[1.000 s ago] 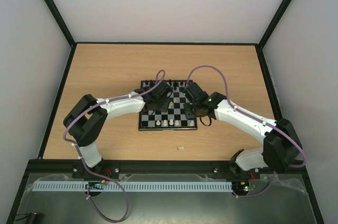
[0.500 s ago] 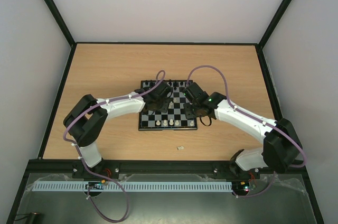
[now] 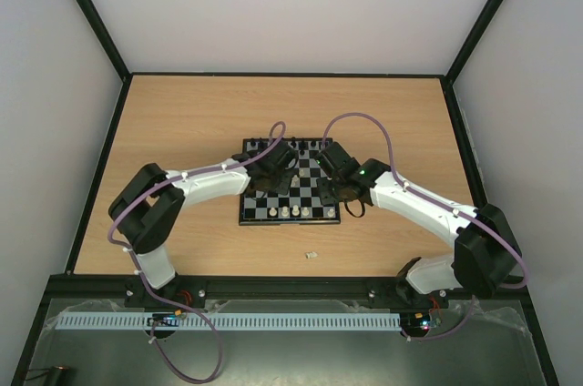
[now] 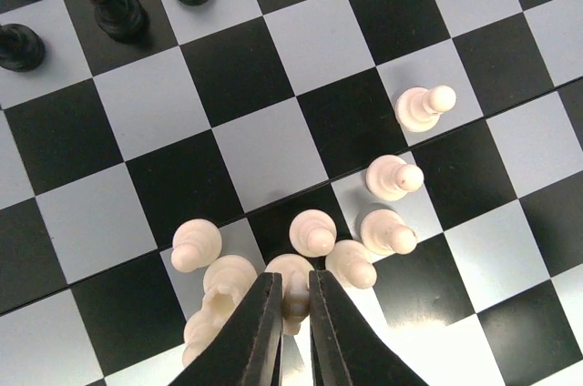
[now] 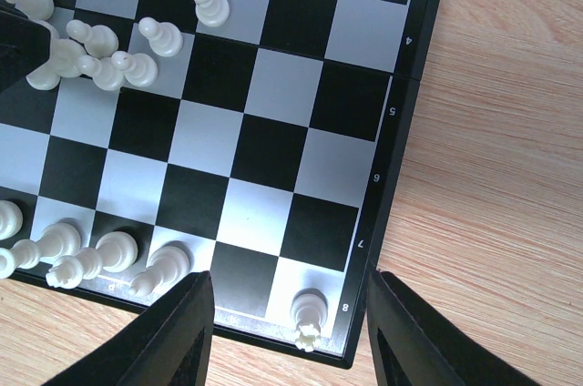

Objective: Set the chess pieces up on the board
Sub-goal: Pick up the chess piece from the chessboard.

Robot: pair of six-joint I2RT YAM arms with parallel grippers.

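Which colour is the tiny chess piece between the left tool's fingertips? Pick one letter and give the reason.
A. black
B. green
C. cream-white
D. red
C: the left tool grips a cream-white chess piece within a bunch of the same colour, while the black chess pieces stand far off across the black-and-pale chequered board.

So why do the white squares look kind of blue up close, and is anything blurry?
Left wrist view: the pale squares of the board come out bluish-grey, and the chess pieces cast only faint, soft shadows. Right wrist view: a pale sheen on the lower-left squares, while the table shows sharp wood grain. Top external view: evenly lit, but the pieces are mere specks.
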